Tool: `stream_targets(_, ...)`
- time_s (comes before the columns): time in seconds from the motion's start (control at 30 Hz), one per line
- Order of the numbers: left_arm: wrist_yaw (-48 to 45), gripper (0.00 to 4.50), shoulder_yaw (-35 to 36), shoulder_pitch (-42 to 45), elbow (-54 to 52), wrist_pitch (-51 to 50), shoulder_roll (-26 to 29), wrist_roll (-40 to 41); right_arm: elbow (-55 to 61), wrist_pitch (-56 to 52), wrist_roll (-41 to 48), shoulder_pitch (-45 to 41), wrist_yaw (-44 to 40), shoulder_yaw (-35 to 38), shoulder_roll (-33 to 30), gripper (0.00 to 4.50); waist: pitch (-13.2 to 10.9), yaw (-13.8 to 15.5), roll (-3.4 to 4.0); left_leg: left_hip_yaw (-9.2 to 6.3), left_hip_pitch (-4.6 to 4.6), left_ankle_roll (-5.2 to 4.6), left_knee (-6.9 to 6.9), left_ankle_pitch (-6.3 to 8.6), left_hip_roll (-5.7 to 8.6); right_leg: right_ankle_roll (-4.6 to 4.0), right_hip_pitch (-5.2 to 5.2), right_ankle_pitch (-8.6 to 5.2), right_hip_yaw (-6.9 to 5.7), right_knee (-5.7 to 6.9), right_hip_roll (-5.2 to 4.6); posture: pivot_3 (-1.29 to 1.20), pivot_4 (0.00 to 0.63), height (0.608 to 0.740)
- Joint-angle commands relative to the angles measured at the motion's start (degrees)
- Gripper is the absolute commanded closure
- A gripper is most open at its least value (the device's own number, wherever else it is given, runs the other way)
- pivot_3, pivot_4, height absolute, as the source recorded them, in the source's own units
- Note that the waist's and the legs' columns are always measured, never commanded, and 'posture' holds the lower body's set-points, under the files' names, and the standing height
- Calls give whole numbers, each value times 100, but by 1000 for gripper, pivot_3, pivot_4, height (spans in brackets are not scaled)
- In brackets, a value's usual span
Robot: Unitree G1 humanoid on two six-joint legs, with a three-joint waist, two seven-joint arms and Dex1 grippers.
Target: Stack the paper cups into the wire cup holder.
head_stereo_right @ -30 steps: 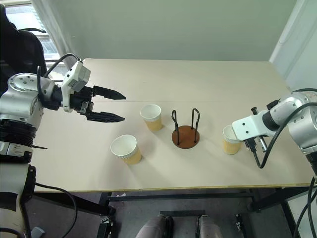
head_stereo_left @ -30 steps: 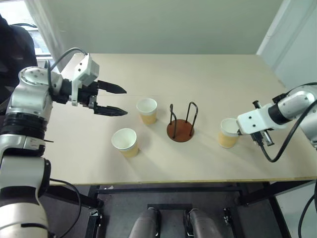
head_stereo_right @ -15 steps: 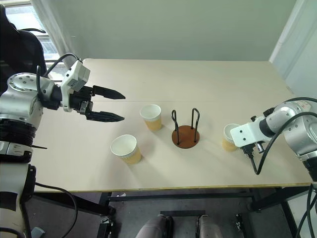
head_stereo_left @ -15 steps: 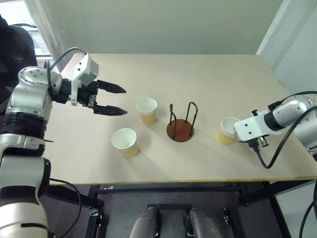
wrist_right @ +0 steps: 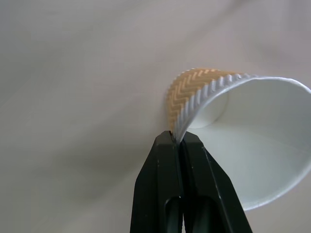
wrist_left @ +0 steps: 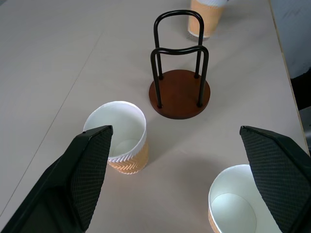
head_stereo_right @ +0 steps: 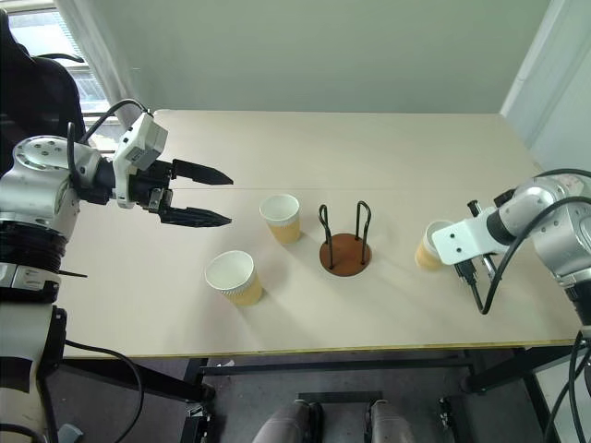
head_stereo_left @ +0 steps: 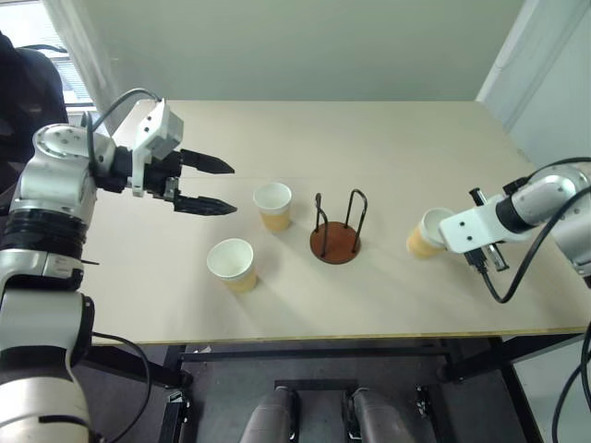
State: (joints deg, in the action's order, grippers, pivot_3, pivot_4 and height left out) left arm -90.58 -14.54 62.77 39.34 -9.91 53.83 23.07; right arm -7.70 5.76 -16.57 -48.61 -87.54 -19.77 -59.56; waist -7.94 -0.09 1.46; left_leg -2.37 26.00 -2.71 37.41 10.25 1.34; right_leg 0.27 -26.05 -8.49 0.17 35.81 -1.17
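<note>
Right gripper (wrist_right: 181, 141) is pinching the rim of a tilted cup (head_stereo_left: 427, 233), at 3 o'clock from the holder (head_stereo_left: 336, 228). I am lifting it; next I must carry it over the wire loops. Left gripper (head_stereo_left: 222, 188) is hanging open.

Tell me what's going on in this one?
A humanoid robot is stacking paper cups into a wire holder. Its right gripper is shut on the rim of one tapered white-and-tan paper cup, which is tilted, to the right of the black wire cup holder on a reddish-brown disc base. The holder is empty. Two more white-and-tan paper cups stand upright left of it on the beige table. The left gripper hovers open above the table's left side.
</note>
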Motion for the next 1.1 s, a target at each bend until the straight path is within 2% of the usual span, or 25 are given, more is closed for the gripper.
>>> stream_targets(0.03,-192,0,116,165,-14,47,137,37,-41,33,36,-347,-252,-7,23,4482,0,1,0,0,1,0,0,0,0,-1,0,-1,0,0,0,0,150,740)
stream_targets(0.27,-192,0,-225,117,-48,231,287,252,5,-438,440,-1033,-496,27,164,4482,0,0,0,0,4,-6,-2,5,1,-4,-3,-4,0,-7,0,0,150,740)
stream_targets(0.53,-192,0,-571,257,64,400,260,448,-27,-1154,1224,-2258,-496,-129,140,4482,0,4,0,0,9,-3,-11,6,1,-18,-14,-14,-1,-5,0,0,150,740)
stream_targets(0.83,-192,0,-787,467,289,455,134,486,437,-1821,1688,-2571,-496,-299,566,4482,-1,-4,-1,0,9,2,-20,10,0,-26,-23,-22,-4,0,0,0,150,740)
stream_targets(1.1,-192,0,-829,471,281,451,107,529,284,-1784,1553,-2803,-496,-493,1205,4482,-1,-9,-1,1,10,1,-22,9,-1,-29,-27,-24,-7,2,0,0,150,740)
